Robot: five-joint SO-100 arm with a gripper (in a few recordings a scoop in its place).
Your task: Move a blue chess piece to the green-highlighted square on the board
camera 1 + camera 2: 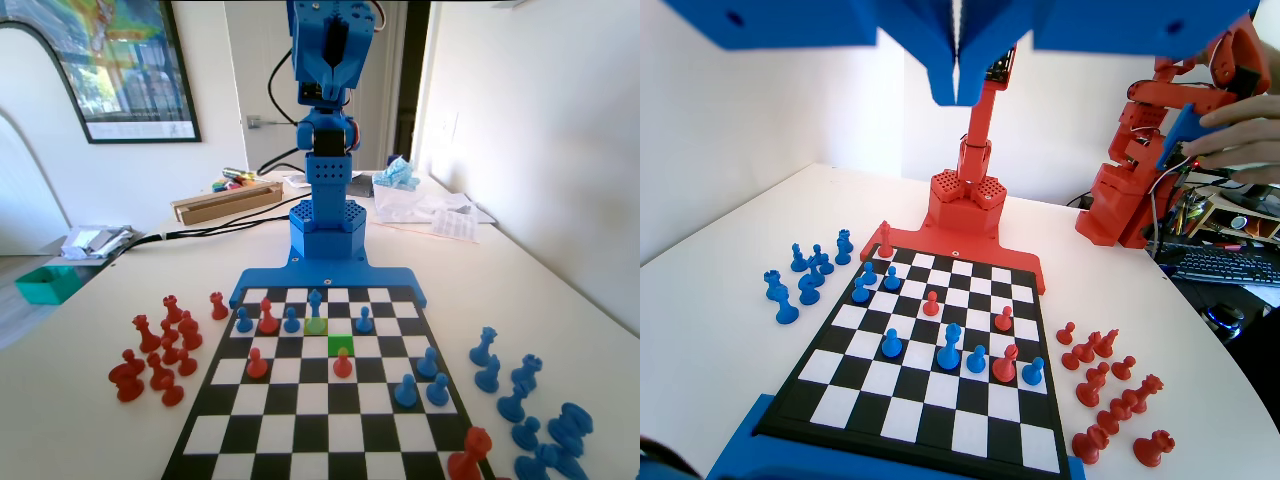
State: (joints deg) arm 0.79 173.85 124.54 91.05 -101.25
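The gripper hangs high above the board, jaws pressed together with nothing between them. In the fixed view the blue chess piece stands upright at the yellow-green square, on the board's third row from the arm's base. The green-highlighted square lies one row nearer the camera and one file right, bare, a red pawn just beyond its near edge.

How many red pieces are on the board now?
4 red pieces, fixed view: one among the blue pawns near the arm, one left of centre, one just in front of the green square, one at the near right corner.
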